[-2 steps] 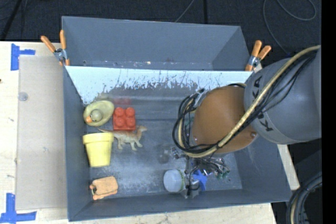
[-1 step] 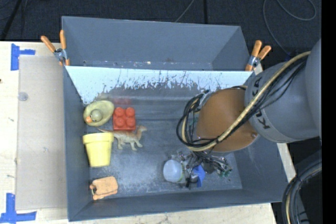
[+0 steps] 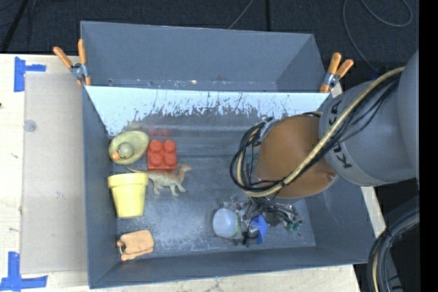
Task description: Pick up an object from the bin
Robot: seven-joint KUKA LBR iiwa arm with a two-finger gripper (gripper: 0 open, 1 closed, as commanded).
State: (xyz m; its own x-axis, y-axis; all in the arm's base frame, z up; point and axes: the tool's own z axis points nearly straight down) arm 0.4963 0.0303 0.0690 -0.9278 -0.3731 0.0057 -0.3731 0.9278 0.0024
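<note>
I have the claw [image 3: 259,217] low in the bin [image 3: 198,72], at the near right part of the floor. The arm's brown cover and cables hang over it, so I cannot tell whether it is wide or narrow, or whether anything is in it.

The nearest things are a pale ball [image 3: 224,222], just beside the claw on its left, and a small blue piece [image 3: 257,230] right under it. Whether the claw touches either one I cannot make out. Both look to be lying on the bin floor, not lifted.

The rest lie well apart on the left side: a green toy [image 3: 128,146] by the far slope, a red block [image 3: 161,154] next to it, a tan dinosaur [image 3: 170,179] just below the block, a yellow cup [image 3: 128,193], and a tan piece [image 3: 135,243] near the front corner.

My judgement is that the reach down is done, and the pick itself is not. A firm grasp on the ball or the blue piece, then the lift clear of the bin, are left.
</note>
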